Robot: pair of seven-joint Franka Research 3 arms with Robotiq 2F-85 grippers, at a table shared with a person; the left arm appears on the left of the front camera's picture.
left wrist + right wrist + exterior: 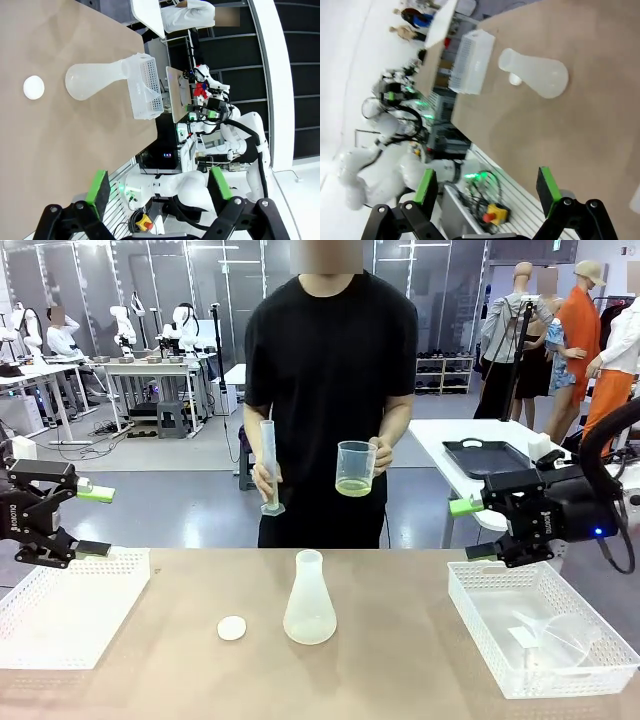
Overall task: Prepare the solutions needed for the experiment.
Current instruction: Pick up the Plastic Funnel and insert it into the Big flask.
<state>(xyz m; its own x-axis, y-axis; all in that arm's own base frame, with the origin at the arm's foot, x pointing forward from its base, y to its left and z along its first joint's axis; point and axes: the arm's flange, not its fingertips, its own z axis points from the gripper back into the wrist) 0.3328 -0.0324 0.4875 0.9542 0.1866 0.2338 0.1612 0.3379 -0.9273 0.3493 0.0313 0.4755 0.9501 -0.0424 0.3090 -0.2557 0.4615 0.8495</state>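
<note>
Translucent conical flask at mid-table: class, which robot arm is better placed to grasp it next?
Probably right: the right pincer hovers nearer the translucent conical flask than the left pincer, and a white round cap lies on the flask's left side.

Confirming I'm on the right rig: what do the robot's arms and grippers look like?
The left gripper and right gripper are black, angular, two-fingered, with bright green pads. White lettering marks the left one's body. A thick black cable loops behind the right one, near a small blue light. The right arm is white with rounded joints.

Flask point(95, 80) betw. white cap point(33, 87) & basket point(145, 87).
</note>
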